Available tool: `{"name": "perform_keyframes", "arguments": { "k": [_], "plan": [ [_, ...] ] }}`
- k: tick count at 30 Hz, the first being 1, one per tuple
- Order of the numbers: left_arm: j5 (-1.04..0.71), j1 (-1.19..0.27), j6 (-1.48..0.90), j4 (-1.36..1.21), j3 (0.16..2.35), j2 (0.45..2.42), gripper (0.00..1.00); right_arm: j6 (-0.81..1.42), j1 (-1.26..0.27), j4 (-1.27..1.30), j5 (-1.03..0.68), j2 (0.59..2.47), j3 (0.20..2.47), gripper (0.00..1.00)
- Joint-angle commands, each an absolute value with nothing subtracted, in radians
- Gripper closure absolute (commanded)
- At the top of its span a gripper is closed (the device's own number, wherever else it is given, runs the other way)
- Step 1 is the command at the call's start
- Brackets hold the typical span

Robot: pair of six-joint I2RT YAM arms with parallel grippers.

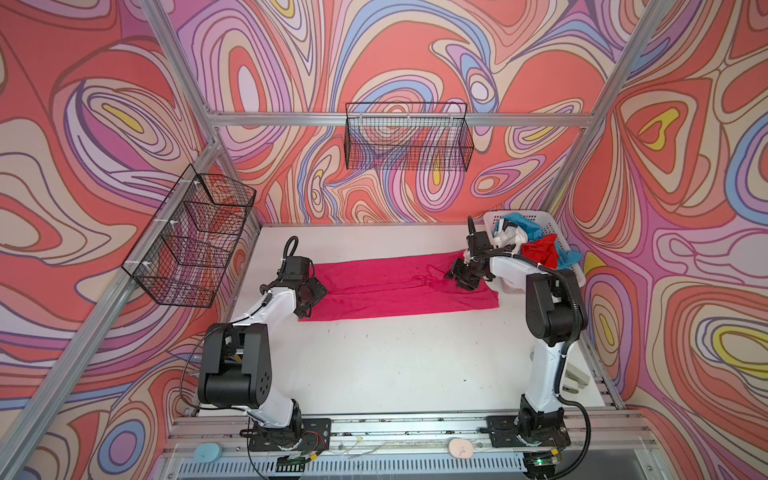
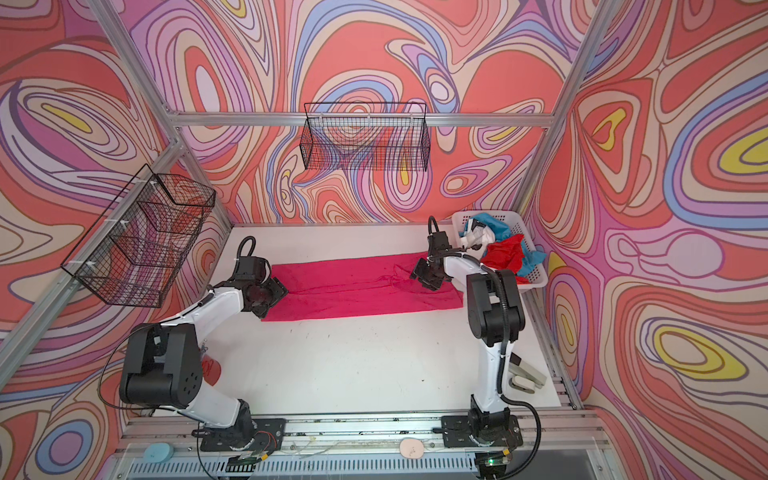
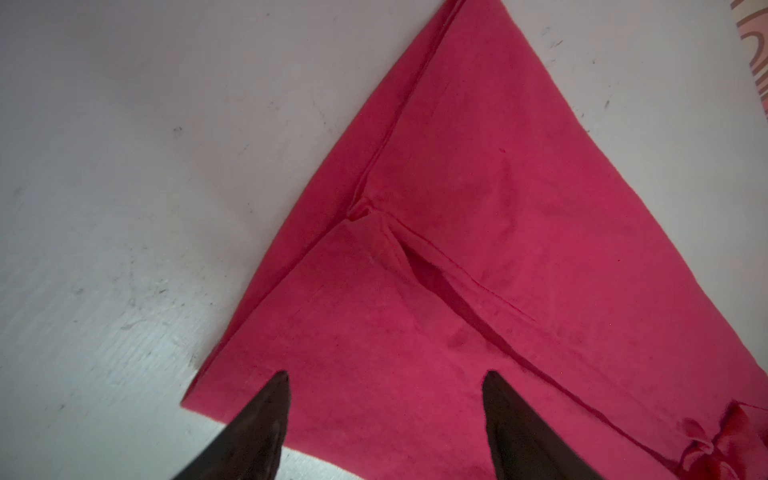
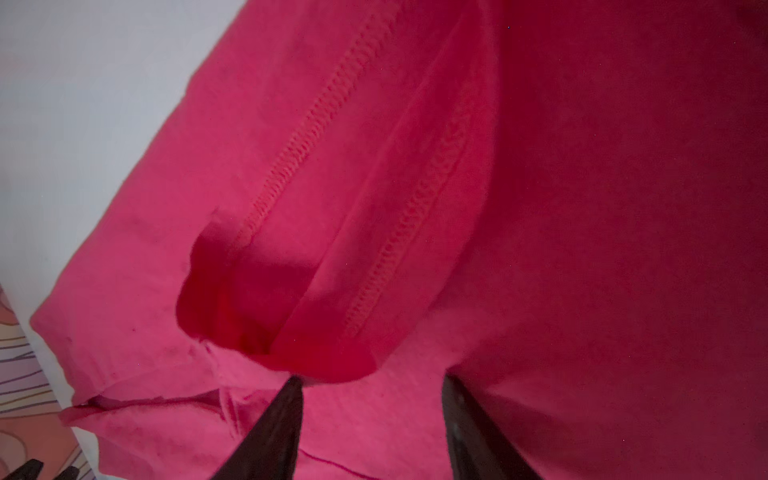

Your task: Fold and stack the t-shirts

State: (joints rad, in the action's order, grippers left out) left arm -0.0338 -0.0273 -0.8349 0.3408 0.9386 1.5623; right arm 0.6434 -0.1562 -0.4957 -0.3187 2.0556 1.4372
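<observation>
Shirts: one magenta shirt [image 1: 395, 286] on table [image 1: 374, 365] — three others [image 1: 538, 249] in basket [image 1: 561, 237].

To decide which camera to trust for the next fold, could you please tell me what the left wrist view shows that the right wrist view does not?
Only the left wrist view: a flat corner of the magenta t-shirt, a long fold line across it, and much bare white table. Only the right wrist view: stitched hems close up and a curled sleeve flap just ahead of the jaws. Both: the same shirt on the table, jaws standing apart over it, nothing between them.
</observation>
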Motion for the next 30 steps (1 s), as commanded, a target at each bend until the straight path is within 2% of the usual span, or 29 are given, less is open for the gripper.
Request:
{"name": "perform_keyframes", "arguments": {
  "k": [1, 12, 20, 25, 30],
  "plan": [
    [-0.022, -0.034, -0.841, 0.345, 0.927, 1.551, 0.25, 0.708, -0.156, -0.382, -0.362, 2.055, 1.426, 0.43],
    [-0.023, -0.034, -0.847, 0.340, 0.910, 1.550, 0.25, 0.759, -0.159, -0.350, -0.410, 2.136, 1.540, 0.43],
    [-0.013, -0.035, -0.842, 0.347, 0.913, 1.537, 0.25, 0.694, -0.190, -0.460, -0.415, 2.230, 1.770, 0.42],
    [-0.018, -0.035, -0.844, 0.346, 0.914, 1.537, 0.25, 0.606, -0.190, -0.556, -0.324, 2.194, 1.777, 0.42],
    [-0.038, -0.040, -0.834, 0.331, 0.928, 1.550, 0.25, 0.587, -0.190, -0.570, -0.290, 2.118, 1.672, 0.42]
  ]
}}
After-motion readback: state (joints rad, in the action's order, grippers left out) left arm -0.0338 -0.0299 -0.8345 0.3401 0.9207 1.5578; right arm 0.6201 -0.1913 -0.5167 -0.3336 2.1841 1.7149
